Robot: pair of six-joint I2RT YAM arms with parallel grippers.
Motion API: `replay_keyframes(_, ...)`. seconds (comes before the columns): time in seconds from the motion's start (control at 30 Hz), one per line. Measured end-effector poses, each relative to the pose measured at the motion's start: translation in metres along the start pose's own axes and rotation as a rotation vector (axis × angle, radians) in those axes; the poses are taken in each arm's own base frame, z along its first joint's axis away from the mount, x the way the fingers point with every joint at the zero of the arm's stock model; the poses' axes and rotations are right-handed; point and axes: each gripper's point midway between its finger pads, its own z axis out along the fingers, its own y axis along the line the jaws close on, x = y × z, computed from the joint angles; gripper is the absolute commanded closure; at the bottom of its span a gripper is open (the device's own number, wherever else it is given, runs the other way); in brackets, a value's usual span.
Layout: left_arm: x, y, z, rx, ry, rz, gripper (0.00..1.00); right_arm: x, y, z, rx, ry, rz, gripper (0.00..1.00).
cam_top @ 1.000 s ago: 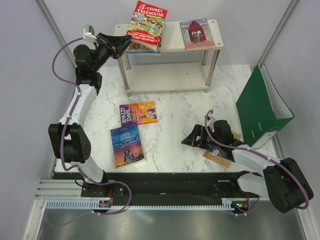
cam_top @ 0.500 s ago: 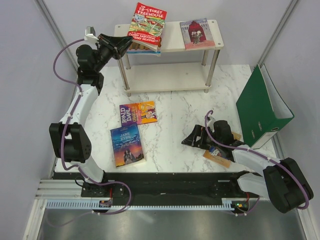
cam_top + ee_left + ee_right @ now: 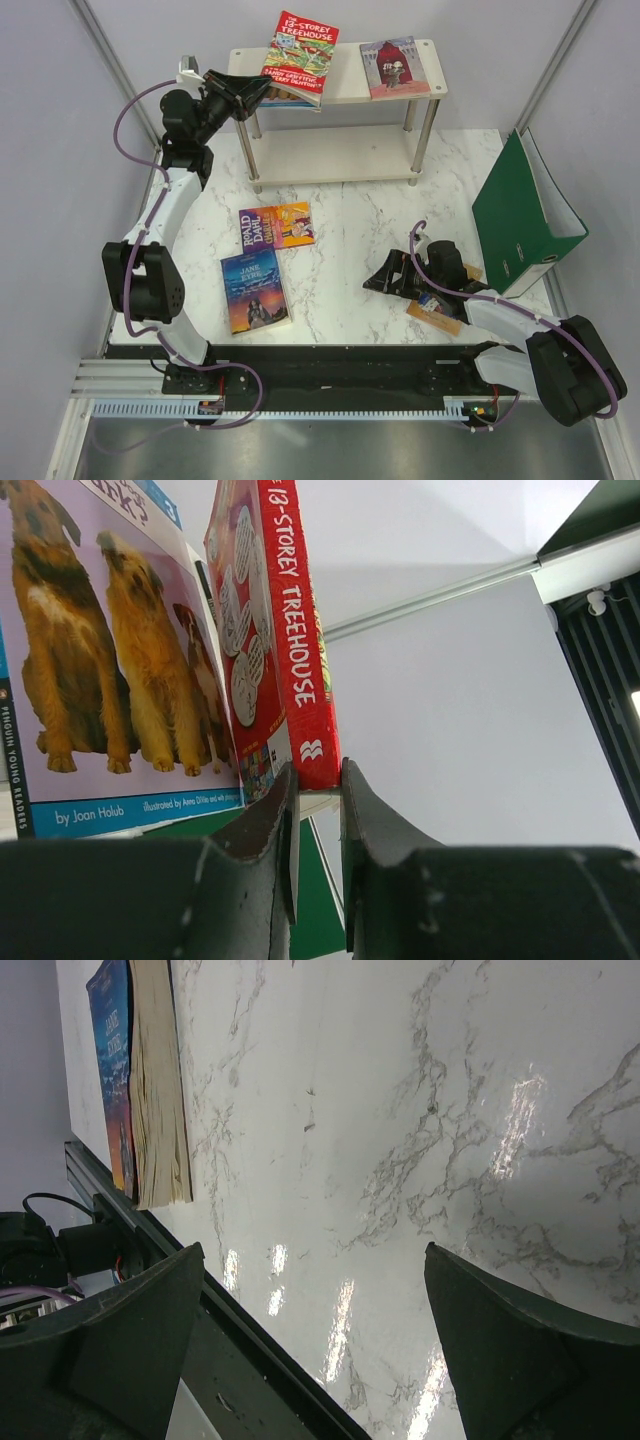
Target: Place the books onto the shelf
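Clamping the red book (image 3: 290,630) at its spine corner with left tool (image 3: 318,780); holding right tool (image 3: 310,1260) apart, empty. Light, bendy, probably slippery: better gripped near spine.

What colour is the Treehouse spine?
The Treehouse book's spine is red with white lettering, clearest in the left wrist view.

The left gripper (image 3: 318,780) is at the bottom of the view. Its two dark fingers (image 3: 250,850) are close together and pinch the lower corner of the red Treehouse book (image 3: 290,630). This book stands almost upright, with its spine toward the camera. Just beside it, on the left, is the blue book with three dogs (image 3: 110,660). Between the fingers, lower down, a green surface (image 3: 322,920) shows. Behind everything is a pale wall (image 3: 450,730).
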Motion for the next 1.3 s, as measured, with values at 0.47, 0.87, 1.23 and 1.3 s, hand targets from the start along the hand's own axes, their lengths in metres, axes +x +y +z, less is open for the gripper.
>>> replay_keyframes(0.47,-0.002,0.007,0.004,-0.024,-0.030,0.004,0.69,0.000,0.000,0.000,0.000,0.000,0.000,0.02)
replay_keyframes(0.87,-0.002,0.012,0.005,-0.038,-0.032,0.002,0.43,0.000,0.000,0.000,0.000,0.000,0.000,0.02)
replay_keyframes(1.23,-0.001,0.023,0.002,-0.094,-0.035,-0.021,0.34,0.000,0.000,0.000,0.000,0.000,0.000,0.02)
replay_keyframes(1.3,0.000,0.025,0.002,-0.104,-0.031,-0.027,0.34,0.000,0.000,0.000,0.000,0.000,0.000,0.02)
